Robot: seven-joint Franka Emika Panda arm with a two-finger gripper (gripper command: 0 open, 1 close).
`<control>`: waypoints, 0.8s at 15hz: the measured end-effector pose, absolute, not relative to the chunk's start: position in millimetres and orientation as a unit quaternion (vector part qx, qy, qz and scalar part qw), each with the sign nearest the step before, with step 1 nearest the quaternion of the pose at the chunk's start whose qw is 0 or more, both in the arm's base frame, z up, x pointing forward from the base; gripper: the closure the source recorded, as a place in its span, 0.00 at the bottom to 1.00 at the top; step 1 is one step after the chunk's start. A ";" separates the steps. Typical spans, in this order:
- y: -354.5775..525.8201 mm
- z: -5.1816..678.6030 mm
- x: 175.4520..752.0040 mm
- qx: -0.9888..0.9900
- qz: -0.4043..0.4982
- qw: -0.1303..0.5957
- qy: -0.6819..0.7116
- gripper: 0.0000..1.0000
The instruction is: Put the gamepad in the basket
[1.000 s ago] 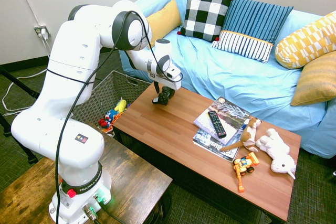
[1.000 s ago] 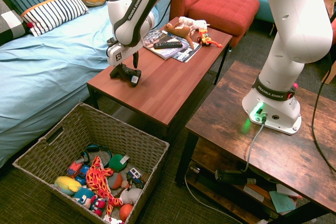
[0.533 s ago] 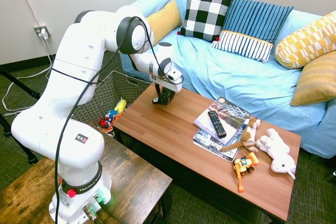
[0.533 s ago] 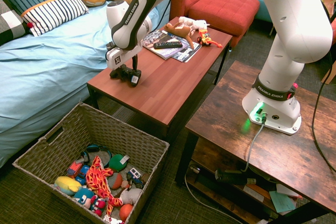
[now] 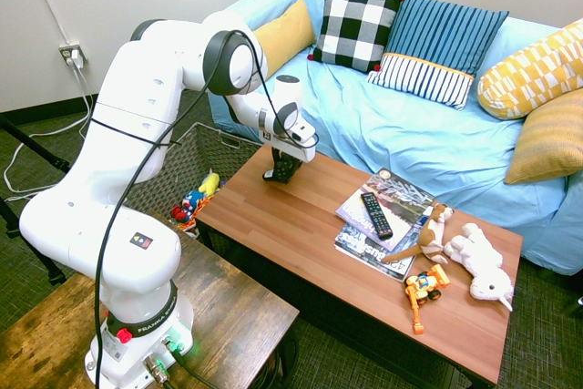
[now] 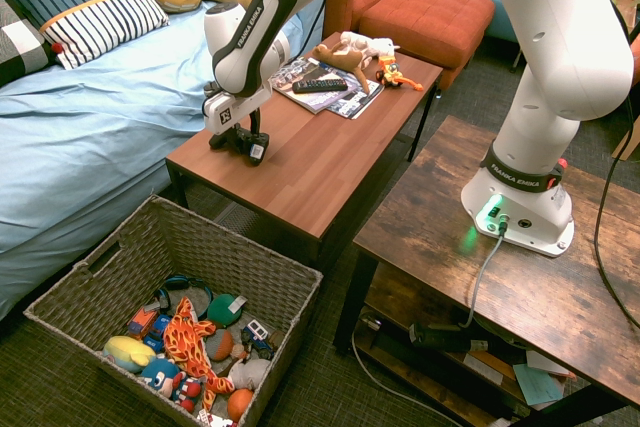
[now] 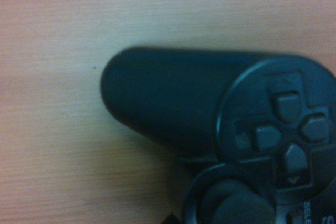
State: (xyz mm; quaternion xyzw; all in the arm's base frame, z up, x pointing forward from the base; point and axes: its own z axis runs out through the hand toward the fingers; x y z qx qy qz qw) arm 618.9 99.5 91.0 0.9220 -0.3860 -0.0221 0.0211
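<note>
The black gamepad (image 6: 247, 147) lies on the wooden coffee table (image 6: 310, 162), near the corner closest to the sofa. My gripper (image 6: 236, 135) is lowered straight onto it and covers most of it in the first exterior view, where only a bit of the gamepad (image 5: 281, 175) shows under the gripper (image 5: 283, 167). The wrist view is filled by one handle and the direction pad of the gamepad (image 7: 173, 103), resting on the tabletop. The basket (image 6: 262, 269) stands on the floor just beyond that table end and holds several toys. The basket (image 5: 202, 147) also shows behind the arm.
A black remote (image 5: 375, 214) lies on magazines (image 5: 364, 243) mid-table. Plush animals (image 5: 480, 263) and a toy digger (image 5: 423, 291) sit at the far table end. The blue sofa (image 5: 401, 134) with cushions runs along the table's long side. A dark wooden side table (image 6: 500, 277) bears the arm.
The gripper has come down onto the gamepad and now sits lower around it. The gamepad stays in the same spot on the table.
</note>
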 end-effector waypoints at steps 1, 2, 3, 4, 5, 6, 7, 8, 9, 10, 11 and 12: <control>98.9 90.8 618.6 0.922 -0.024 0.021 -0.386 1.00; 97.9 90.8 618.7 0.922 -0.026 0.020 -0.385 1.00; 95.8 91.1 619.0 0.922 -0.028 0.017 -0.385 1.00; 92.8 92.7 619.9 0.923 -0.029 0.012 -0.384 1.00; 89.9 96.9 621.4 0.923 -0.030 0.005 -0.384 1.00; 87.9 104.7 623.6 0.923 -0.028 -0.002 -0.385 1.00; 88.0 116.7 625.1 0.923 -0.026 -0.008 -0.384 1.00; 91.3 131.4 625.1 0.924 -0.024 -0.013 -0.382 1.00; 99.1 148.0 623.2 0.926 -0.024 -0.017 -0.376 1.00; 112.7 163.8 619.3 0.930 -0.023 -0.021 -0.366 1.00; 134.5 179.7 613.4 0.936 -0.022 -0.023 -0.351 1.00; 162.3 193.8 606.7 0.942 -0.020 -0.024 -0.335 1.00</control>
